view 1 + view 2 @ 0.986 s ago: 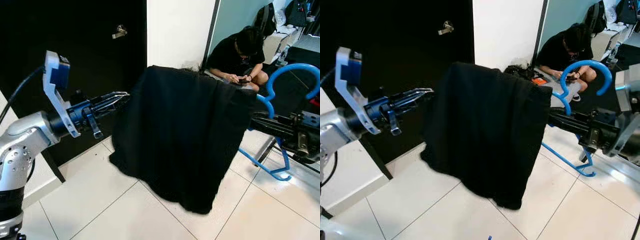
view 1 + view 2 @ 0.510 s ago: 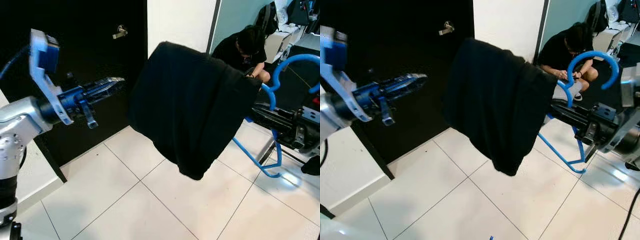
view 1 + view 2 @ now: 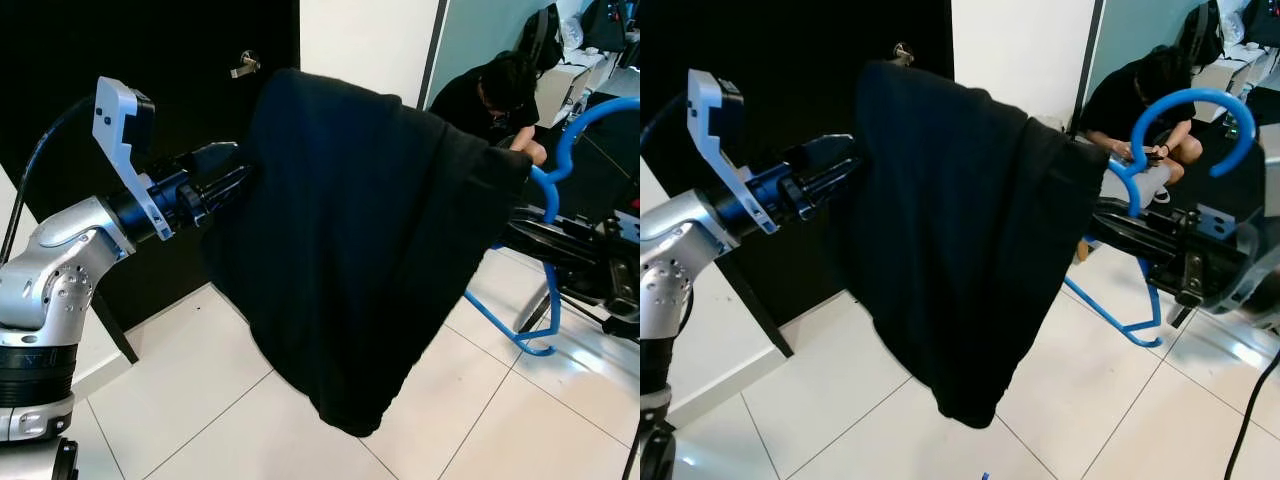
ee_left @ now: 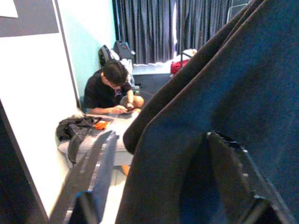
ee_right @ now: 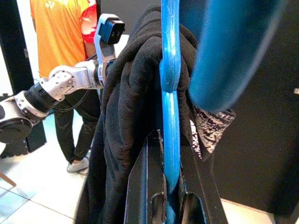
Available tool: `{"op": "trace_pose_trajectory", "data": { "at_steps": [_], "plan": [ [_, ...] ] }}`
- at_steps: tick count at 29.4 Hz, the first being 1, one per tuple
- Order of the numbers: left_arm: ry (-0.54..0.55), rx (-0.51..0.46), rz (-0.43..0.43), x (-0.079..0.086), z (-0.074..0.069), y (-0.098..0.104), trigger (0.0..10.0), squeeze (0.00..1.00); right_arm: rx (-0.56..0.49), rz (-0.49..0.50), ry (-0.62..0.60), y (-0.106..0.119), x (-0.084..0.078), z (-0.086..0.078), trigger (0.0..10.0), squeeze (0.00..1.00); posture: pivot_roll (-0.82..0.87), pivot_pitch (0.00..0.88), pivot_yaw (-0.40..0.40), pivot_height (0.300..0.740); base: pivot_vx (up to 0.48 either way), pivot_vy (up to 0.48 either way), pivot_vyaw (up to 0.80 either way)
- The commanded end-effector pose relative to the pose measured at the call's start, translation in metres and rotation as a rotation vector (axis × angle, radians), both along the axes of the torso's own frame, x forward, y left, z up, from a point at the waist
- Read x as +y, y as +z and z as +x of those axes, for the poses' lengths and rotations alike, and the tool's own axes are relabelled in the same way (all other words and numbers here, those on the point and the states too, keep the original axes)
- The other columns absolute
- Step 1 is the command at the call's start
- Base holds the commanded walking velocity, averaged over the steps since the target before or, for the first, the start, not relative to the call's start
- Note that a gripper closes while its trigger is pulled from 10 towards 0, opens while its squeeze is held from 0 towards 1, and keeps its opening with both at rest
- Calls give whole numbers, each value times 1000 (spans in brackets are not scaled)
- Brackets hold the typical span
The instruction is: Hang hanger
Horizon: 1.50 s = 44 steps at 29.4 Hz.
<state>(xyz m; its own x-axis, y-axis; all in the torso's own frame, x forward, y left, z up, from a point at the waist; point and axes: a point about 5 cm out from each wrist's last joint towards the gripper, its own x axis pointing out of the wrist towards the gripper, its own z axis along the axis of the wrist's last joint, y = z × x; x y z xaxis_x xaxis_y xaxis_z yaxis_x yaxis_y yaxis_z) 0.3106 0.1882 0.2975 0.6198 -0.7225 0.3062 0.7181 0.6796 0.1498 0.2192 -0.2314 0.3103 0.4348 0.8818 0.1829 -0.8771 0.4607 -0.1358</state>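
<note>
A black garment (image 3: pixel 370 230) is draped over a blue hanger (image 5: pixel 170 70) and hangs in mid-air above the tiled floor. The hanger's hook (image 3: pixel 1180 97) curls up at the right. My right gripper (image 3: pixel 1120 225) is shut on the hanger's blue bar just below the hook, and that bar runs between its two black fingers (image 5: pixel 145 186). My left gripper (image 3: pixel 232 178) reaches in from the left with its fingers open. The garment's edge lies between them (image 4: pixel 161 135), and one finger (image 4: pixel 229 172) rests against the cloth.
A black door with a metal handle (image 3: pixel 245 65) stands behind the garment, beside a white wall. A person (image 3: pixel 490 95) sits on the floor at the back right. Another person in an orange shirt (image 5: pixel 60 28) stands behind my left arm. Light floor tiles (image 3: pixel 200 400) lie below.
Half a second ago the garment had swung up and right, away from my left gripper. It has now dropped back down and left, and its edge lies between the open left fingers.
</note>
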Motion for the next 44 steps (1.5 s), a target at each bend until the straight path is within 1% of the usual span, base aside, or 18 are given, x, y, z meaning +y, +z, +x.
{"op": "trace_pose_trajectory", "data": {
  "at_steps": [1, 3, 8, 14, 15, 17, 20, 21, 22, 25, 26, 27, 31, 32, 33, 34, 41, 44],
  "plan": [
    [37, -25, 30, 8, 2, 6, 10000, 1000, -45, 4, 33, 8, 4, -6, 10000, 0, 13, 0, 16, 740, 0, 0, 0],
    [65, -51, 37, 17, 1, 11, 10000, 1000, -43, 8, 41, 9, 5, -8, 10000, 0, 13, 0, 13, 740, 0, 0, 0],
    [55, -64, 32, 20, -1, 14, 10000, 1000, -43, 11, 47, 10, 5, -9, 10000, 0, 17, 0, 11, 740, 0, 0, 0],
    [14, -48, 19, 16, -3, 9, 10000, 1000, -43, 12, 58, 11, 6, -9, 10000, 0, 17, 0, 9, 740, 0, 0, 0],
    [-21, -30, 14, 10, -4, 4, 10000, 1000, -42, 12, 61, 11, 6, -9, 10000, 0, 15, 0, 10, 740, 0, 0, 0],
    [-21, -30, 14, 10, -4, 4, 10000, 1000, -42, 12, 61, 11, 6, -9, 10000, 0, 15, 0, 10, 740, 0, 0, 0],
    [-94, 5, -2, 1, -7, -4, 10000, 1000, -41, 11, 65, 12, 7, -10, 10000, 0, 14, 0, 10, 740, 0, 0, 0],
    [-94, 5, -2, 1, -7, -4, 10000, 1000, -41, 11, 65, 12, 7, -10, 10000, 0, 14, 0, 10, 740, 0, 0, 0],
    [-137, 24, -7, -4, -9, -7, 5569, 1000, -41, 11, 65, 12, 8, -10, 10000, 0, 12, 0, 11, 740, 0, 0, 0],
    [-137, 24, -7, -4, -9, -7, 5569, 1000, -41, 11, 65, 12, 8, -10, 10000, 0, 12, 0, 11, 740, 0, 0, 0],
    [-179, 38, -12, -7, -11, -9, 0, 824, -40, 10, 62, 12, 8, -10, 10000, 0, 11, 0, 12, 740, 0, 0, 0],
    [-219, 50, -19, -9, -14, -10, 0, 553, -38, 7, 53, 11, 7, -9, 10000, 0, 12, 0, 12, 740, 0, 0, 0],
    [-219, 50, -19, -9, -14, -10, 0, 553, -38, 7, 53, 11, 7, -9, 10000, 0, 12, 0, 12, 740, 0, 0, 0],
    [-244, 58, -28, -8, -16, -9, 0, 263, -37, 7, 44, 11, 7, -9, 10000, 0, 13, 0, 12, 740, 0, 0, 0],
    [-260, 60, -49, -5, -18, -7, 0, 118, -36, 6, 32, 10, 6, -7, 10000, 0, 15, 0, 9, 740, 0, 0, 0],
    [-278, 58, -77, -2, -20, -4, 0, 35, -34, 4, 22, 10, 5, -6, 10000, 0, 17, 0, 7, 740, 0, 0, 0],
    [-306, 44, -127, 5, -25, 3, 0, 0, -32, -1, 11, 10, 3, -5, 10000, 0, 16, 0, 6, 740, 0, 0, 0],
    [-329, 53, -128, 3, -28, 2, 0, 0, -32, -3, 7, 11, 3, -4, 10000, 0, 16, 0, 5, 740, 0, 0, 0]
  ]
}}
